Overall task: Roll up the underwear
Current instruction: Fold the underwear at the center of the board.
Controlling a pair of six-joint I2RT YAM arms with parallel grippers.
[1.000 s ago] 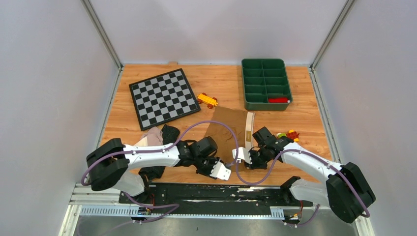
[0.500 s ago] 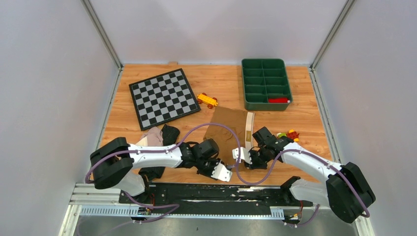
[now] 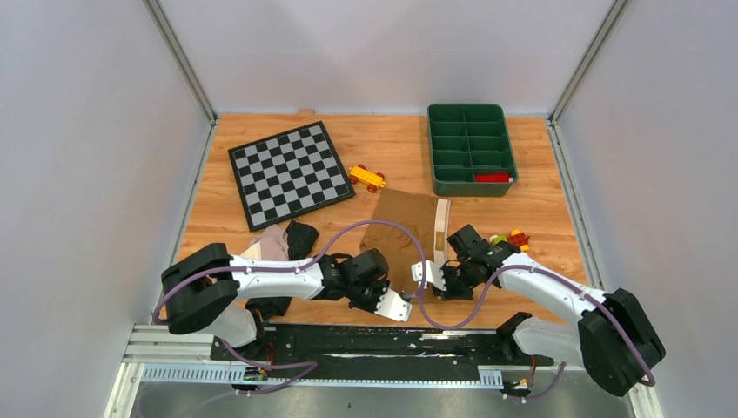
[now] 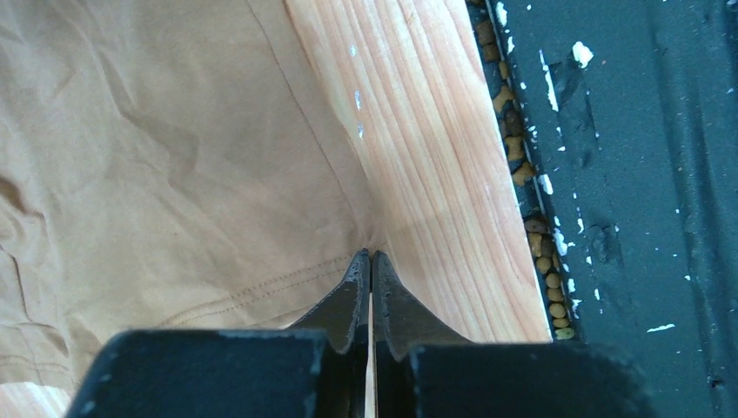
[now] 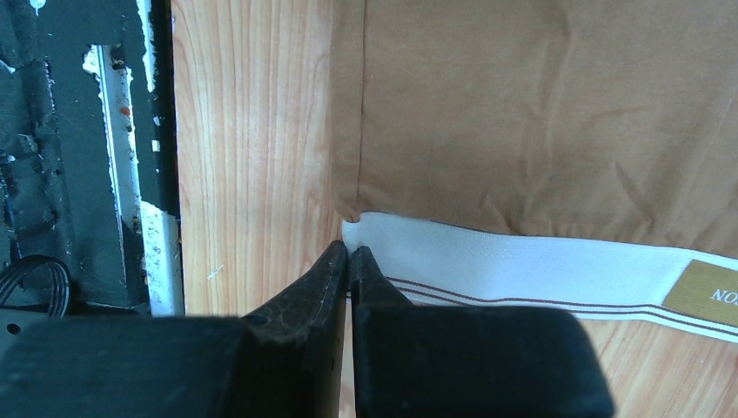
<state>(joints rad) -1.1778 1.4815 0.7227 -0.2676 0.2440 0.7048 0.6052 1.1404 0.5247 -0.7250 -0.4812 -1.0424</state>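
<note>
The tan-brown underwear (image 3: 402,228) lies flat on the wooden table, its cream waistband (image 3: 440,226) along the right side. In the left wrist view my left gripper (image 4: 372,258) is shut, its tips pinching the near hem corner of the tan cloth (image 4: 174,174). In the right wrist view my right gripper (image 5: 349,252) is shut on the near end of the waistband (image 5: 522,266). From above, the left gripper (image 3: 405,294) and the right gripper (image 3: 432,280) sit close together at the garment's near edge. A black garment (image 3: 301,236) and a pale pink-beige one (image 3: 271,243) lie beside the left arm.
A checkerboard mat (image 3: 290,172) lies at the back left, an orange toy car (image 3: 366,178) beside it. A green compartment tray (image 3: 470,148) stands at the back right. Small toys (image 3: 512,238) sit by the right arm. The black base rail (image 3: 374,340) borders the near edge.
The left gripper has closed on the hem corner of the tan underwear and its arm has edged slightly right. The right gripper has kept its hold on the waistband.
</note>
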